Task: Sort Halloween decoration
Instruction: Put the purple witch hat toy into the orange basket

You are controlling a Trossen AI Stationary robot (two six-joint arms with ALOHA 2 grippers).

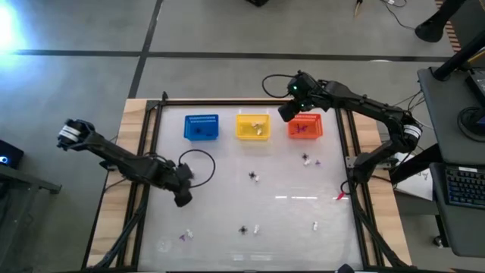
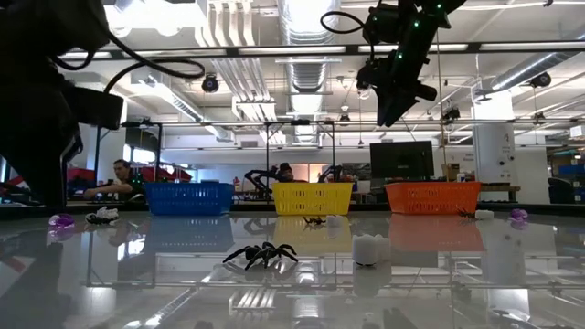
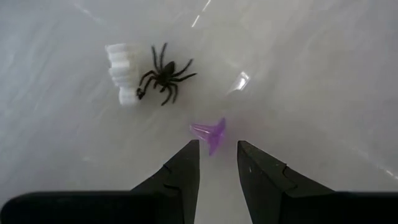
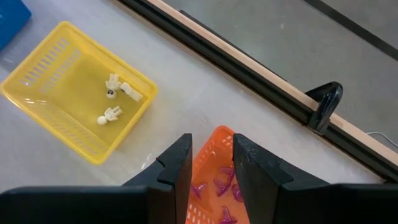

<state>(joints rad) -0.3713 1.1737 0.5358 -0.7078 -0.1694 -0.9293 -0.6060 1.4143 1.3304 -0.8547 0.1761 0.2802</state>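
**Two grippers at separate stations**

Left gripper (image 3: pixel 217 163) hovers over the worktop (image 1: pixel 288 220), fingers parted and empty, just short of a purple piece (image 3: pixel 210 132); a spider (image 3: pixel 163 77) and a white piece (image 3: pixel 121 73) lie beyond it. Right gripper (image 4: pixel 210 163) hangs above the orange basket (image 4: pixel 214 186), parted, holding nothing; purple pieces lie inside. White pieces sit in the yellow basket (image 4: pixel 37 102). Step in hand, by judgement: picking purple. Next: descend, straddle, close.

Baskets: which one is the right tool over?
The orange basket, at the right end of the row. The right tool hangs above its edge, purple pieces inside; blue and yellow sit farther left.
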